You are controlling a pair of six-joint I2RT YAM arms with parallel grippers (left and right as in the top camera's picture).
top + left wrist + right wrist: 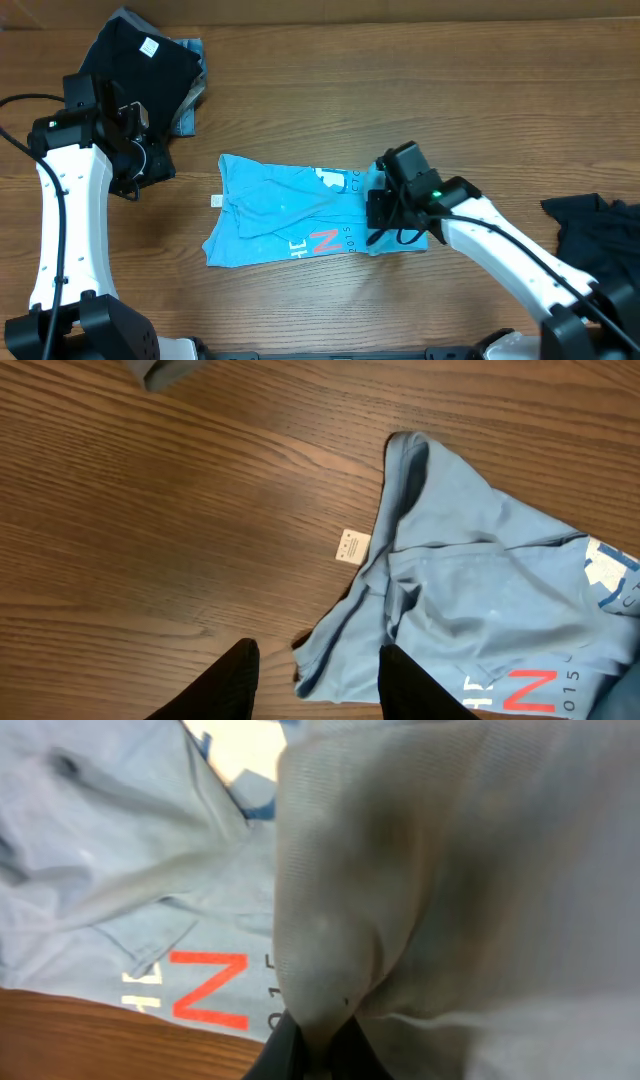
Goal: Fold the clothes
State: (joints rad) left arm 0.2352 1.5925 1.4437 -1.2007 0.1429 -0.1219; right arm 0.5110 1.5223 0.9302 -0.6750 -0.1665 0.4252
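A light blue T-shirt (280, 208) with a red "N" print lies crumpled at the table's centre. It also shows in the left wrist view (480, 590) and the right wrist view (120, 870). My right gripper (385, 212) is shut on the shirt's right edge, and a pinched fold of cloth (330, 1010) rises over the jaws. My left gripper (315, 680) is open and empty above the wood, left of the shirt's far-left corner. A white tag (351, 546) sticks out of the shirt's left edge.
A pile of dark and blue-grey clothes (150, 60) lies at the back left, behind my left arm. Another dark garment (595, 230) lies at the right edge. The table is brown wood (400, 90).
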